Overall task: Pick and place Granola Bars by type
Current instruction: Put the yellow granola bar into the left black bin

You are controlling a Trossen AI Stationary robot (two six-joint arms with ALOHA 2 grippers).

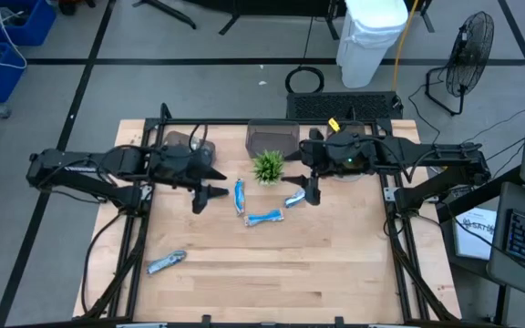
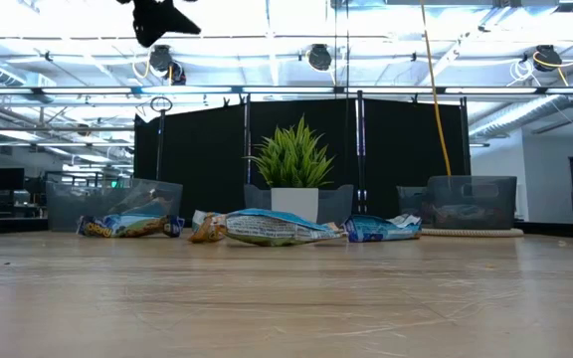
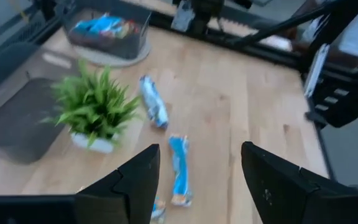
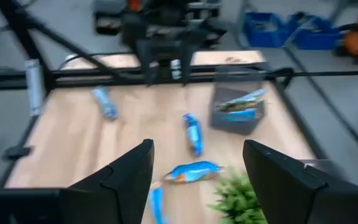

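Note:
Three blue-and-white granola bars lie flat mid-table: one (image 1: 240,196) near the left gripper, one (image 1: 264,219) nearer the front, one (image 1: 294,199) under the right gripper. A silvery-blue bar (image 1: 166,263) lies alone near the front left. My left gripper (image 1: 210,193) hangs open above the table, left of the bars; its wrist view shows the bars (image 3: 153,110) (image 3: 179,168) beyond its open fingers (image 3: 201,149). My right gripper (image 1: 313,191) hangs open, right of the plant; it sees bars (image 4: 193,132) (image 4: 192,171) ahead of its fingers (image 4: 197,144). Both touch nothing.
A small green plant in a white pot (image 1: 268,167) stands between the grippers, behind the bars. A clear bin with bars (image 1: 188,143) sits far left, a grey bin (image 1: 272,138) at far centre, another bin with bars (image 3: 107,31) far right. Bare wood lies near the front edge (image 1: 281,282).

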